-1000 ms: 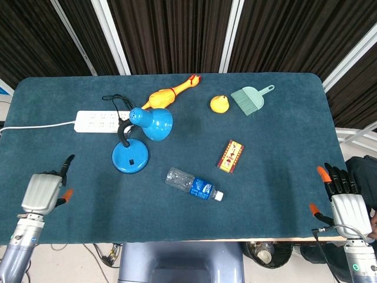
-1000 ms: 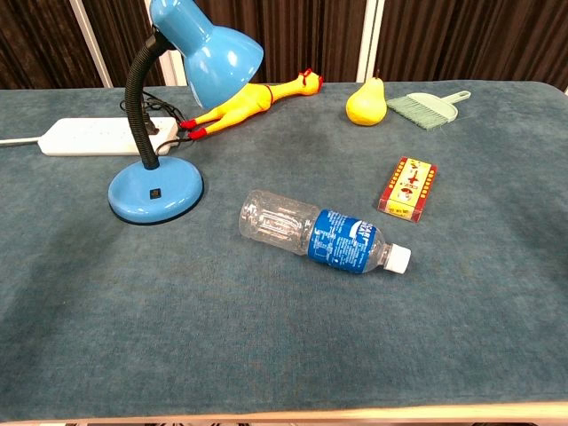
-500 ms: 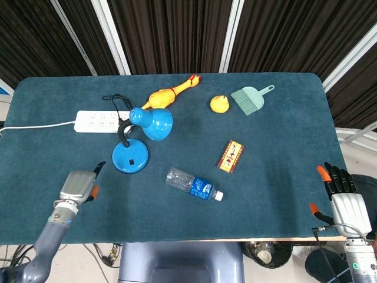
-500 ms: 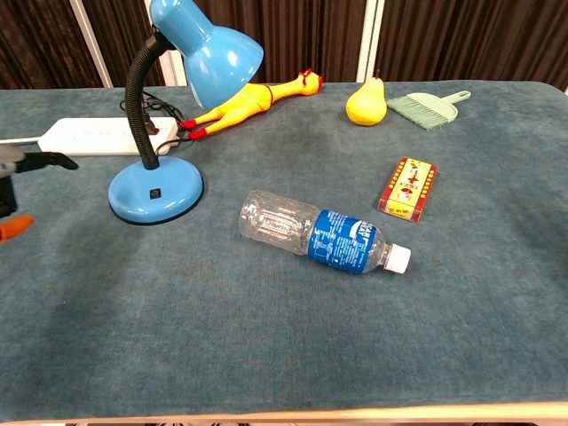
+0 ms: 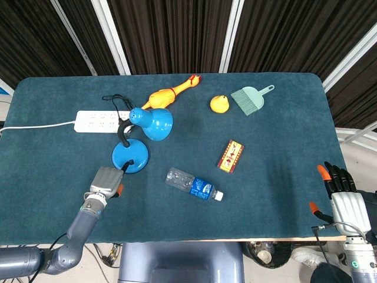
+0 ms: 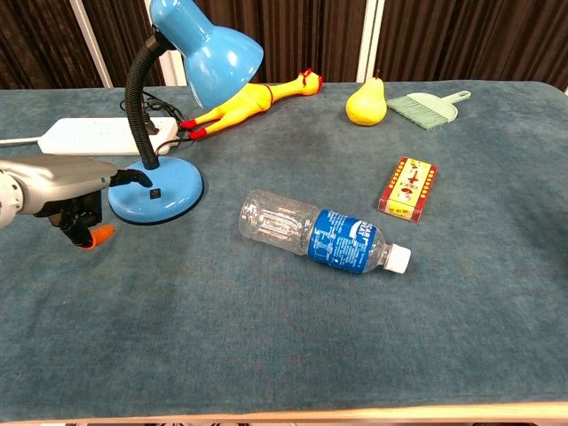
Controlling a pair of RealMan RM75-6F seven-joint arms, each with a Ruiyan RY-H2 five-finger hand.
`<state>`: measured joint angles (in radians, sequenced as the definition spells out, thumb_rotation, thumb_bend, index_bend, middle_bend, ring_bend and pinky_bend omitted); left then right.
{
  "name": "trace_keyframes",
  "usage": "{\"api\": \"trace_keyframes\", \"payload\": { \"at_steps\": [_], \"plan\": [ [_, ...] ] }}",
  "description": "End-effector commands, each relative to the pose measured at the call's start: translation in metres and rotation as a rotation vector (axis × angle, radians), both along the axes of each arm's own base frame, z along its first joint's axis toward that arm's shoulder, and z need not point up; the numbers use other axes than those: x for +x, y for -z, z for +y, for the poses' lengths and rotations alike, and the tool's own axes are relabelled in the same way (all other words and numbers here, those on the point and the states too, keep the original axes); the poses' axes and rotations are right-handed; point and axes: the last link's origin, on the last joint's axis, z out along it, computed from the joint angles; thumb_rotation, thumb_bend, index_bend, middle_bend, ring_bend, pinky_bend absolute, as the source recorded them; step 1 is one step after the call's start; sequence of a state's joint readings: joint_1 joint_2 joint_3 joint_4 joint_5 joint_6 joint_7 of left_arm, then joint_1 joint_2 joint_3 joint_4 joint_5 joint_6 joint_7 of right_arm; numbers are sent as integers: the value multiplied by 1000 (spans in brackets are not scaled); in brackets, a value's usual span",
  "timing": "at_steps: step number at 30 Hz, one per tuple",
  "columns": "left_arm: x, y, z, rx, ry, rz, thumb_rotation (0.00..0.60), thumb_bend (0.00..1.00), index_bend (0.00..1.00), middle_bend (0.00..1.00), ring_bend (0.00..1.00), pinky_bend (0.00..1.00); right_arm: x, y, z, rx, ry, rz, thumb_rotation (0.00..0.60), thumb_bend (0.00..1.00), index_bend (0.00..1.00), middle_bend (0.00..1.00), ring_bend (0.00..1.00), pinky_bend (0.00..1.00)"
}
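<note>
Blue desk lamp stands left of centre; its round base sits right at left hand fingertips, one finger over the base edge, holding nothing. Right hand rests at table's right edge, fingers spread. Water bottle lies beside the lamp.

No wording can be read: the bottle has a blue label with blurred white print, and the small red box shows unreadable pictures.

Left hand at lamp base; gooseneck, power strip crowd behind; bottle rightward.
</note>
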<state>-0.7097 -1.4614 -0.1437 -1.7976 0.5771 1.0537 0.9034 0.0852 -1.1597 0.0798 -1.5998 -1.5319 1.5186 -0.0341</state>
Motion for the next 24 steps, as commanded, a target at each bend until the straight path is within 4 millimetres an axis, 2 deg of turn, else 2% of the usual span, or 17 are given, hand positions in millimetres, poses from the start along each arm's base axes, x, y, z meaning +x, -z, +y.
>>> {"api": "trace_keyframes", "payload": {
  "at_steps": [1, 24],
  "plan": [
    [1, 3, 1, 1, 2, 7, 600, 527, 75, 949, 891, 847, 0, 0, 0, -1, 0, -1, 600, 312, 0, 0, 0, 80],
    [5, 12, 6, -2, -8, 25, 600, 530, 86, 947, 891, 847, 0, -1, 1, -4, 0, -13, 600, 313, 0, 0, 0, 80]
  ]
}}
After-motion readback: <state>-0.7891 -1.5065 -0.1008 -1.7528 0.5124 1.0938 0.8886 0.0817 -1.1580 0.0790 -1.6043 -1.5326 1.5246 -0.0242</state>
